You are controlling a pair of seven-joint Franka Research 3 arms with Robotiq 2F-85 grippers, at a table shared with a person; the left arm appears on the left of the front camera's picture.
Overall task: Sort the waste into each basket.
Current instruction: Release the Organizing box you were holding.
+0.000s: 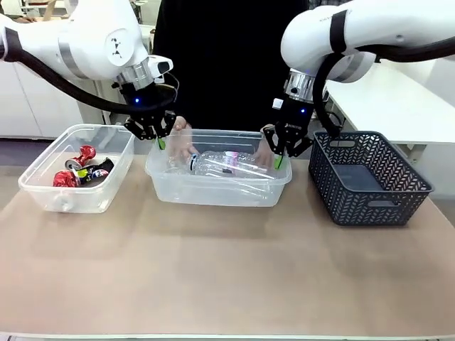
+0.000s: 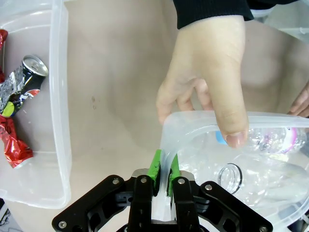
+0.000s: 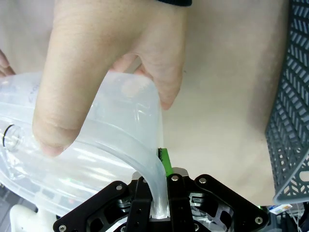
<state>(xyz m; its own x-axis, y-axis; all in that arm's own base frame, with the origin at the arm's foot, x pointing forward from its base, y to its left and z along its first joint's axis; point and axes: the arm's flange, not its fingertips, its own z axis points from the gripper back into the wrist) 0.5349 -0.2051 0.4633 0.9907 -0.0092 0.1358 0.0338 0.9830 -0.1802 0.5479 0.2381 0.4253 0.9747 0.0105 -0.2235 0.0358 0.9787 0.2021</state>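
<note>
The middle clear basket [image 1: 213,190] holds clear plastic bottles [image 1: 224,163]. My left gripper [image 1: 162,142] is shut on its left rim [image 2: 166,126], and my right gripper [image 1: 279,160] is shut on its right rim [image 3: 140,162]. A person's hands [image 1: 183,141] hold the far rim beside both grippers. In the left wrist view my left gripper [image 2: 163,165] pinches the rim below the person's thumb [image 2: 227,96], with a bottle [image 2: 270,140] inside. In the right wrist view my right gripper [image 3: 157,170] clamps the rim under the person's hand [image 3: 101,63]. The left clear basket [image 1: 43,193] holds crushed red and black cans [image 1: 82,169].
A dark grey lattice basket [image 1: 370,177] stands right of the middle basket, close to my right gripper, its wall [image 3: 289,96] at the edge of the right wrist view. The left basket's wall [image 2: 60,121] lies near my left gripper. Bare tan table [image 1: 227,277] stretches in front.
</note>
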